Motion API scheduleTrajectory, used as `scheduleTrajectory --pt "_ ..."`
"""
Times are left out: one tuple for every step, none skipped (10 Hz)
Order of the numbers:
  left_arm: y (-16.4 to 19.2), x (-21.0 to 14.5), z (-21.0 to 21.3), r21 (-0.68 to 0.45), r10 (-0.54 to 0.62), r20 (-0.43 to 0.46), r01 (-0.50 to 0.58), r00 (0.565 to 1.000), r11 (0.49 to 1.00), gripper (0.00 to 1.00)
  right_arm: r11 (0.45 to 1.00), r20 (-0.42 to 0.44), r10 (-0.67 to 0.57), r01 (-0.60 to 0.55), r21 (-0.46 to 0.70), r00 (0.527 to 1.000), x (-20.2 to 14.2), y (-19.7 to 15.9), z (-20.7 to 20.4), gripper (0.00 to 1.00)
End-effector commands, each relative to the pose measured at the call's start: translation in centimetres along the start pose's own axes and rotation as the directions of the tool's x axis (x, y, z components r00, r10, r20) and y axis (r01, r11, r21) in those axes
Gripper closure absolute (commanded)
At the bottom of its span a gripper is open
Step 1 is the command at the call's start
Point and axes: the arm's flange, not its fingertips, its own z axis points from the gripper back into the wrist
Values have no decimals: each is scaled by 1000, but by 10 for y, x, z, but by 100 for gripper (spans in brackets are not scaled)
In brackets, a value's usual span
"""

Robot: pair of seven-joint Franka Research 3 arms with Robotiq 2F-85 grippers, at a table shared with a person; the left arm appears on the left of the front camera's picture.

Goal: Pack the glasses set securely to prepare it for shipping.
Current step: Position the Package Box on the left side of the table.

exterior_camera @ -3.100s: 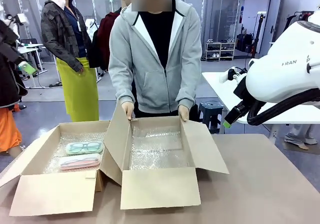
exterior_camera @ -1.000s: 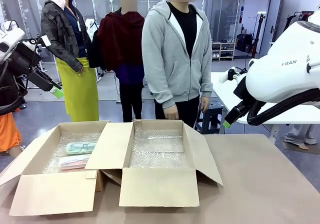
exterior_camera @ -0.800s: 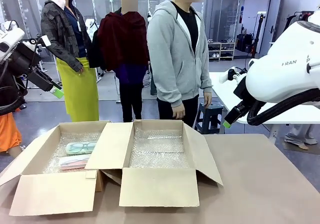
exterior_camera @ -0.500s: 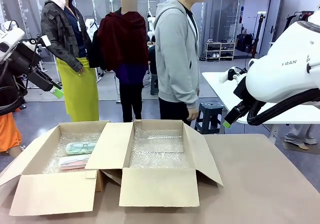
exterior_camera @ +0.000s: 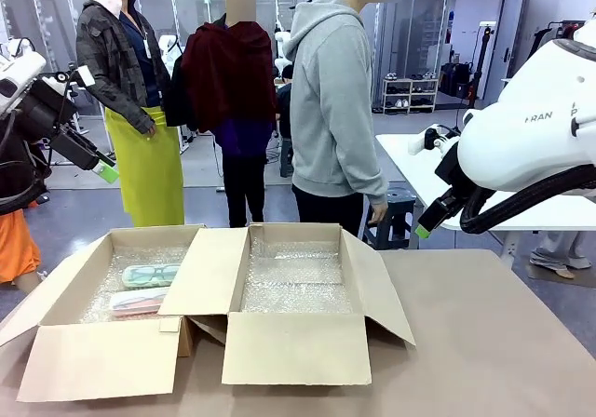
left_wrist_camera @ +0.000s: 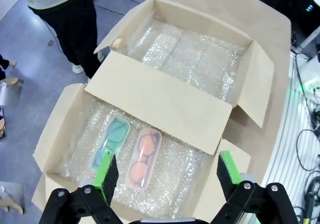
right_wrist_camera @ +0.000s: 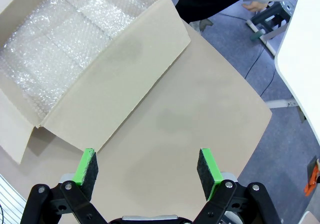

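Two open brown cardboard boxes side by side on a tan table (exterior_camera: 484, 343), both lined with clear bubble wrap. Left box (exterior_camera: 65, 343) holding the glasses set: a mint-green translucent oblong case (left_wrist_camera: 111, 141) and a pink-coral translucent oblong case (left_wrist_camera: 144, 158), lying flat and parallel, just beside each other on the bubble wrap, spectacles visible through the lids. In the front view, mint-green case farther from the camera, pink-coral case nearer. Right box (exterior_camera: 293, 343) holding bubble wrap alone, flaps spread outward, one flap overlapping the left box's edge.

Left gripper (left_wrist_camera: 164, 171) raised well above the left box, looking down on the cases, green-padded fingers spread wide, nothing between them. Right gripper (right_wrist_camera: 147, 171) raised above bare tabletop beside the right box's outer flap, fingers likewise spread wide and holding nothing.

Person in a grey hooded sweatshirt (exterior_camera: 335, 110) standing at the far side of the table, turned sideways, one hand (exterior_camera: 377, 214) hanging down, well apart from the boxes.
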Motion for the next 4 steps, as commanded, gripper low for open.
scheduleTrajectory --pt "0 0 1 6 1 -2 -1 1000 1000 0 1000 -5 -8 8 -7 1000 2 2 1 0" --pt "0 0 1 6 1 -2 -1 1000 1000 0 1000 -5 -8 8 -7 1000 2 2 1 0" --pt "0 0 1 6 1 -2 -1 1000 1000 0 1000 -5 -8 8 -7 1000 2 2 1 0" --pt "0 0 1 6 1 -2 -1 1000 1000 0 1000 -5 -8 8 -7 1000 2 2 1 0"
